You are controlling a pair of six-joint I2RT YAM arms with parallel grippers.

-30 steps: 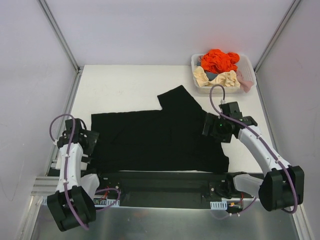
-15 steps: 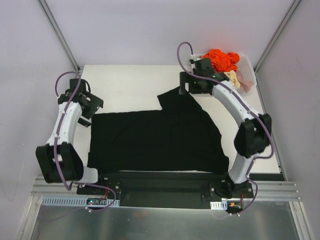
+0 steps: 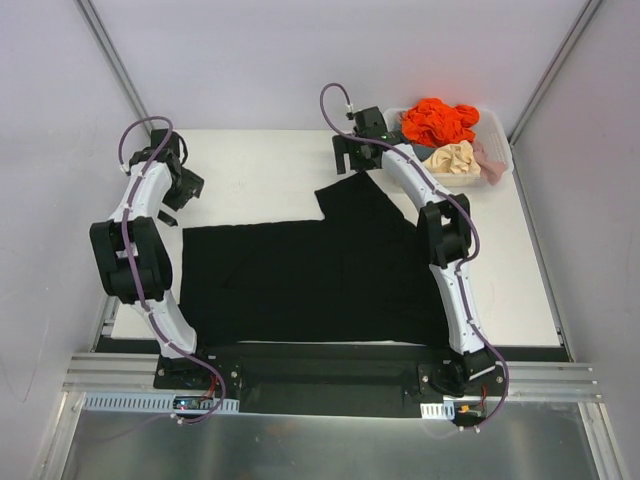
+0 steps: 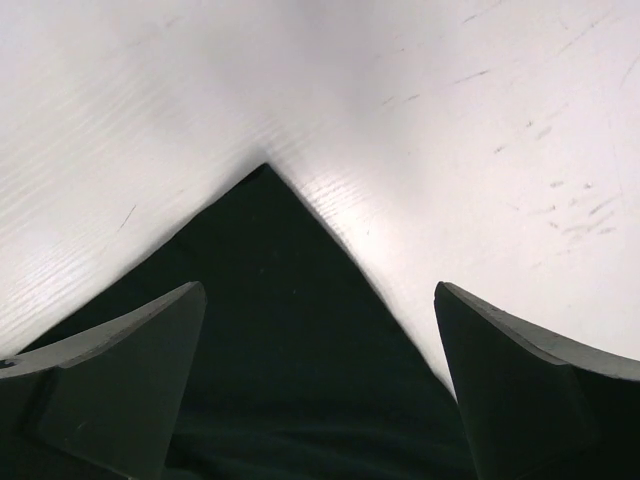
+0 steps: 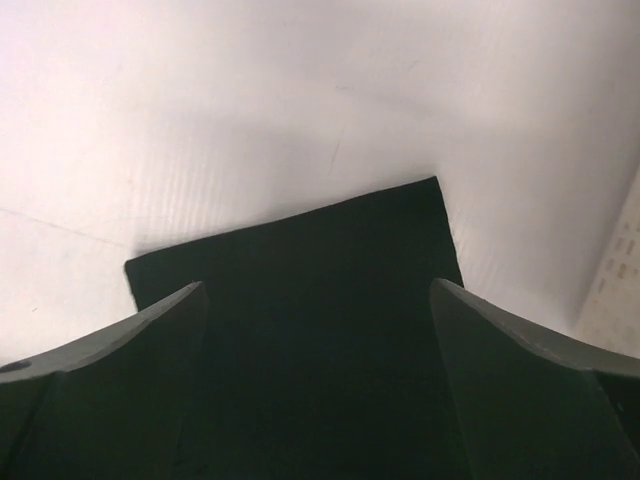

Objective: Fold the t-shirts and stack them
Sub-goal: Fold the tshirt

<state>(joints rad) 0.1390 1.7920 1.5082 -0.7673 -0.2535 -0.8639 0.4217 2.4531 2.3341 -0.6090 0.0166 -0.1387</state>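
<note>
Black t-shirt (image 3: 310, 280) is lying flat; I am holding 2 arms outstretched, left claw (image 4: 320, 385) and right claw (image 5: 320, 375) gaping above its corners.

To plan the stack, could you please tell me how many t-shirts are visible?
5: a black t-shirt flat on the table, and orange, cream, pink and blue-grey ones crumpled in the basket; more may lie underneath.

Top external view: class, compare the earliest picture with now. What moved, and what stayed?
Both arms swung from the near edge to the far side. The left pincer now hovers over the far-left corner of the black t-shirt, the right pincer over its sleeve end. Both are open, nothing taken. T-shirt and basket stayed put.
</note>
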